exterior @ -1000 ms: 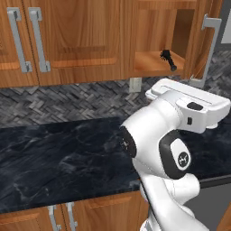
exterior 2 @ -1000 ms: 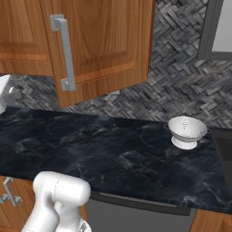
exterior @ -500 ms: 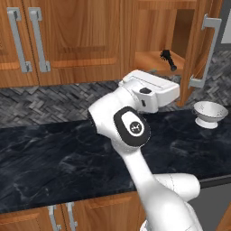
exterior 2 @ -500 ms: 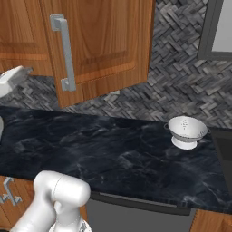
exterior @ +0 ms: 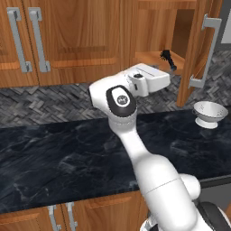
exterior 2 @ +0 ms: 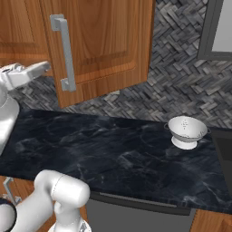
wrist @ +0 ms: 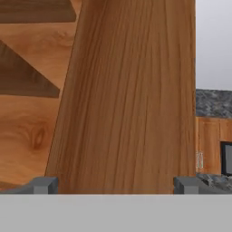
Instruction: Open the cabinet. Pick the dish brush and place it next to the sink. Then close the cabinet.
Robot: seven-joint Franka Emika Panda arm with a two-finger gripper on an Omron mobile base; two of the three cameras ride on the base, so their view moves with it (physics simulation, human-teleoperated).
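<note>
Because the cabinet (exterior: pixel 198 49) door is standing swung out, the dish brush (exterior: pixel 168 60) is lying exposed on its wooden shelf (exterior: pixel 155 57). With jaws spread wide and grasping nothing, the gripper (wrist: pixel 115 183) is pointing at the door edge, probably lining up to push the door further open.
</note>
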